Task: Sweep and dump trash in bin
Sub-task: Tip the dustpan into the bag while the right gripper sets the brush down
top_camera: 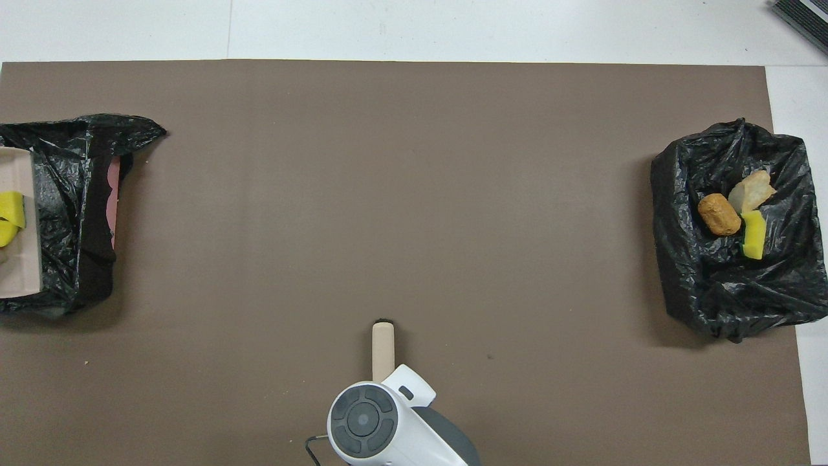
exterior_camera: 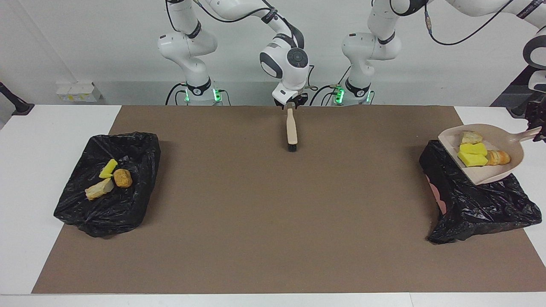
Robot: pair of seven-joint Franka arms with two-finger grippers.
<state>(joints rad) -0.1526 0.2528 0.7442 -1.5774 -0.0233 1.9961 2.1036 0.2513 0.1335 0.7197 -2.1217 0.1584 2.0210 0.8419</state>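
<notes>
You have the dustpan [exterior_camera: 490, 172] up in the air over the black-lined bin [exterior_camera: 477, 204] at the left arm's end of the tabletop [exterior_camera: 42, 128]. Its handle runs out to the left claw [exterior_camera: 538, 128], which sits at the very edge of the facing view, closed tight on that handle. Four pieces of the trash [exterior_camera: 471, 159] lie in the pan: two yellow sponge bits side by side, one tan chunk just beside them toward the handle, and a paler chunk nearer to the robots. From overhead only the pan's open lip and a sliver of yellow show, over the bin's liner. Your right claw [exterior_camera: 291, 103] is over the edge of the brown mat [exterior_camera: 273, 213] nearest the robots, midway between the two bases. The top of the brush [exterior_camera: 291, 128] handle is at it, and the brush points away from it with its bristles toward the middle of the mat. You cannot tell whether that claw is clamped or loose. Well apart, at the right arm's end, a second bin [exterior_camera: 123, 145] has three more scraps in it: a yellow piece, a brown chunk and a pale wedge, all close together.
</notes>
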